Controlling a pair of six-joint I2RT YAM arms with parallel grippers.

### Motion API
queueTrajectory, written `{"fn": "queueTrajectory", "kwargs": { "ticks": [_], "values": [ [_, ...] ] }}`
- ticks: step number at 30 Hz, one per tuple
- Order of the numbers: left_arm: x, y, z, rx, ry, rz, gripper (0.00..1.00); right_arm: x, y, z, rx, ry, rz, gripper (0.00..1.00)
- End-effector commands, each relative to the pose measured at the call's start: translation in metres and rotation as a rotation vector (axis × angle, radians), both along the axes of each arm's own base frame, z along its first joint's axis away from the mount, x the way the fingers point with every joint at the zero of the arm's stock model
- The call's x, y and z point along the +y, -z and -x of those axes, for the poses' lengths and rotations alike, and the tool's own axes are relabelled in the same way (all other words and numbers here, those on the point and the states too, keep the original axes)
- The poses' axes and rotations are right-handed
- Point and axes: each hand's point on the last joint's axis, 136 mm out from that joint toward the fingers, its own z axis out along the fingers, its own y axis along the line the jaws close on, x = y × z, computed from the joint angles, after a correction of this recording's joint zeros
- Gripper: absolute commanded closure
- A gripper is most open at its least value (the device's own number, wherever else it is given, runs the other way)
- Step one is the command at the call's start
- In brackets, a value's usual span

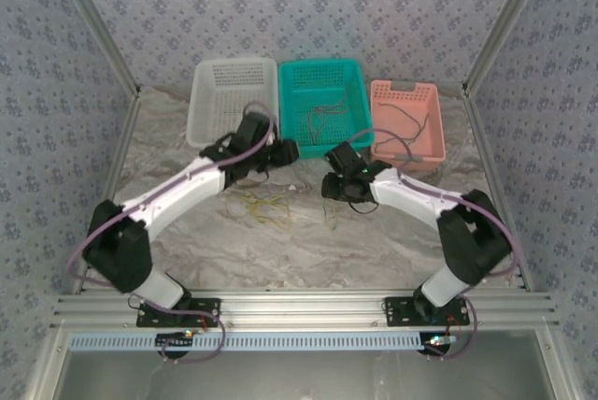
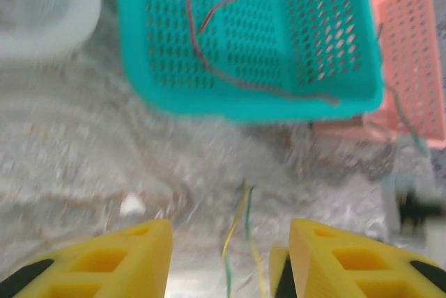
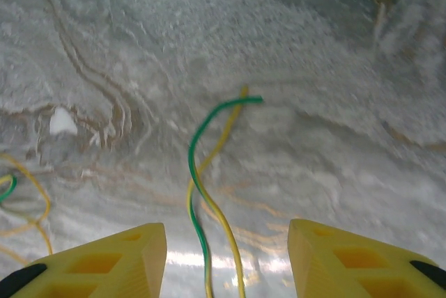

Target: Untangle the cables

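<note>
Three baskets stand in a row along the far edge of the counter (image 1: 308, 241). The white basket (image 1: 234, 96) is on the left. The teal basket (image 1: 322, 101) in the middle holds thin wires: a red wire (image 2: 209, 19) looping over its floor and a dark wire (image 2: 265, 88) trailing toward its near wall. The pink basket (image 1: 405, 120) on the right holds a thin black wire (image 1: 416, 124), and part of it hangs over the near wall.

The cables (image 1: 263, 206) lie on the counter near the middle, a loose tangle of yellow and green loops just near of the left pincer (image 1: 285, 150). A twisted yellow-and-green pair (image 3: 202, 179) lies to their right, below the right pincer (image 1: 332, 185).

Seen from its wrist, the left pincer (image 2: 230, 242) is released: its yellow fingers (image 2: 132, 256) stand apart and a yellow-green strand runs between them, clear of both. The right pincer (image 3: 226, 242) is likewise released, with the twisted pair lying in the gap.

The left wrist view is blurred, so the wires in the baskets are hard to trace there. The near ends of both strands are cut off at the bottom edge. A small white scrap (image 3: 63, 121) lies on the counter, too small to identify.
</note>
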Motion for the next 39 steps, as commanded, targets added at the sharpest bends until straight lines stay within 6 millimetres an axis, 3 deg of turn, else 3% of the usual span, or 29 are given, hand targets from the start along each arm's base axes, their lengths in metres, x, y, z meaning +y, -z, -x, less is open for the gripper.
{"fn": "queueTrajectory", "kwargs": {
  "ticks": [1, 6, 10, 14, 20, 26, 28, 33, 39],
  "values": [
    [0.002, 0.002, 0.027, -0.061, -0.027, 0.015, 0.54, 0.009, 0.000, -0.019, -0.039, 0.018, 0.039, 0.49],
    [0.007, 0.023, 0.070, -0.054, 0.006, -0.037, 0.55, 0.016, 0.020, -0.026, -0.009, 0.038, 0.091, 0.55],
    [0.008, 0.029, 0.085, -0.051, 0.025, -0.056, 0.55, 0.015, 0.030, -0.026, 0.000, 0.061, 0.128, 0.62],
    [0.006, 0.032, 0.091, -0.053, 0.034, -0.052, 0.56, 0.009, 0.039, -0.024, 0.016, 0.074, 0.165, 0.76],
    [0.003, 0.033, 0.093, -0.059, 0.047, -0.061, 0.56, 0.009, 0.012, -0.028, -0.049, 0.082, 0.190, 1.00],
    [-0.016, 0.030, 0.093, -0.051, 0.099, 0.004, 0.51, 0.007, -0.033, -0.006, -0.161, 0.013, 0.119, 1.00],
    [-0.030, 0.025, 0.092, -0.037, 0.157, 0.073, 0.45, 0.008, -0.052, 0.004, -0.217, -0.054, 0.054, 1.00],
    [-0.054, 0.014, 0.091, -0.005, 0.264, 0.186, 0.45, 0.012, -0.093, 0.033, -0.321, -0.255, -0.104, 1.00],
    [-0.076, -0.007, 0.086, 0.003, 0.287, 0.315, 0.37, 0.001, -0.121, 0.053, -0.377, -0.330, -0.194, 1.00]
  ]
}}
